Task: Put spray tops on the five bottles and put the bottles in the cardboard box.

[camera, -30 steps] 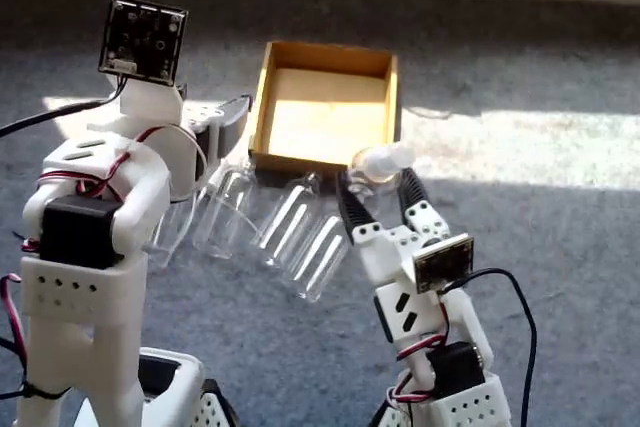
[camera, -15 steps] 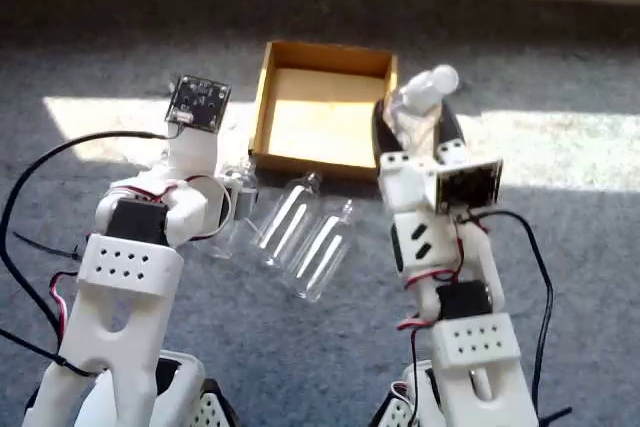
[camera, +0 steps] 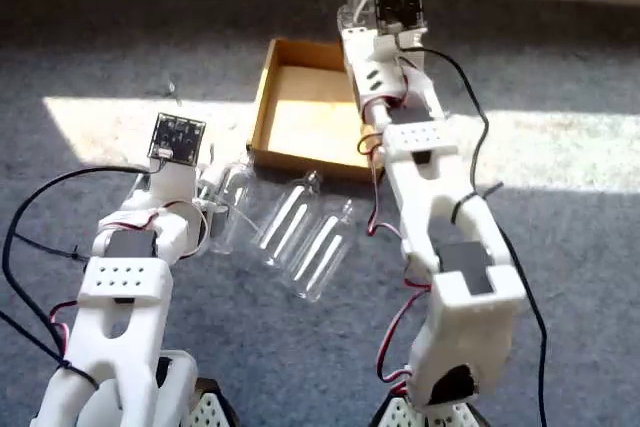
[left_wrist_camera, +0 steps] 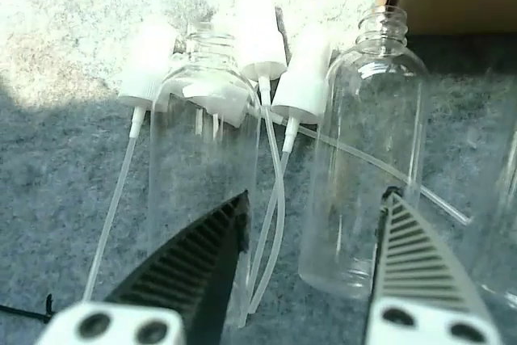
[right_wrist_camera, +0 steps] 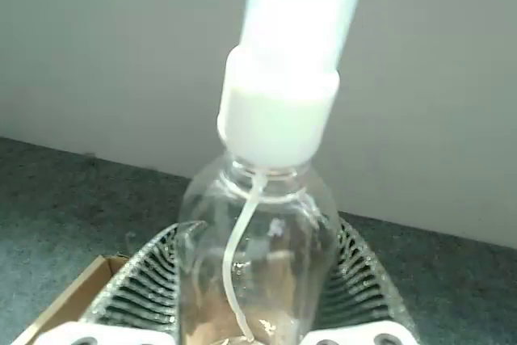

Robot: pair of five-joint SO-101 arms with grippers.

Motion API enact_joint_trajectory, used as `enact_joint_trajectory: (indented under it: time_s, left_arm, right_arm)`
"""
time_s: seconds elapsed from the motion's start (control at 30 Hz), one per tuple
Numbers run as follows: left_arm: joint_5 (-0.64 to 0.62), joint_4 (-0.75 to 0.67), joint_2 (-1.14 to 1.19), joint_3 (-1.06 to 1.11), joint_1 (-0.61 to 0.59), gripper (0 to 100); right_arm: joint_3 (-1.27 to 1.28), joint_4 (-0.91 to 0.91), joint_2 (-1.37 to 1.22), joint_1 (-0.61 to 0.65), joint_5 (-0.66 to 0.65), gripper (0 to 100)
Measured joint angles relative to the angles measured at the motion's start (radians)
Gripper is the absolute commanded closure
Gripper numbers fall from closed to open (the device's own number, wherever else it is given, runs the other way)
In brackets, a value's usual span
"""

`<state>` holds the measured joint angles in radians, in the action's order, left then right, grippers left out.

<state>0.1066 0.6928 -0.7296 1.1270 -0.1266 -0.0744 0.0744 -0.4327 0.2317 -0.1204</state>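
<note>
At the high view's top centre, the right hand (right_wrist_camera: 254,280) clamps a capped bottle (right_wrist_camera: 258,224) by the far rim of the cardboard box (camera: 300,117) — released there, it could miss. The left hand (left_wrist_camera: 315,199) hangs open above uncapped bottles (left_wrist_camera: 363,143).

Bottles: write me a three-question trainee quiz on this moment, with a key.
1. True or false: the right end effector holds a bottle with a spray top on.
2. The two bottles by the left end effector are: A) capped, B) open-necked, C) standing upright.
3. Fill in: the loose tops lie on the ____.
Key: 1 true; 2 B; 3 carpet.
</note>
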Motion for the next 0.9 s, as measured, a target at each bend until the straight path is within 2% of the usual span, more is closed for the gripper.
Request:
enact_joint_trajectory:
  time_s: [0.2,0.33,0.57,0.73,0.9]
  left_arm:
    - [0.0,-0.006,0.0,0.005,0.0,75]
    - [0.0,-0.006,0.0,0.005,0.0,75]
    - [0.0,-0.006,0.0,0.005,0.0,75]
    - [0.0,-0.008,0.0,0.005,0.0,75]
    - [0.0,-0.008,0.0,0.005,0.0,75]
  right_arm:
    - [-0.446,-0.037,-0.348,-0.023,-0.002,99.3]
    - [-0.597,-0.037,-0.48,-0.044,-0.002,99.3]
    - [-0.555,-0.041,-0.502,-0.058,0.018,99.3]
    - [-0.496,-0.169,-0.35,-0.06,0.091,99.3]
    - [-0.344,-0.189,-0.19,-0.052,0.061,99.3]
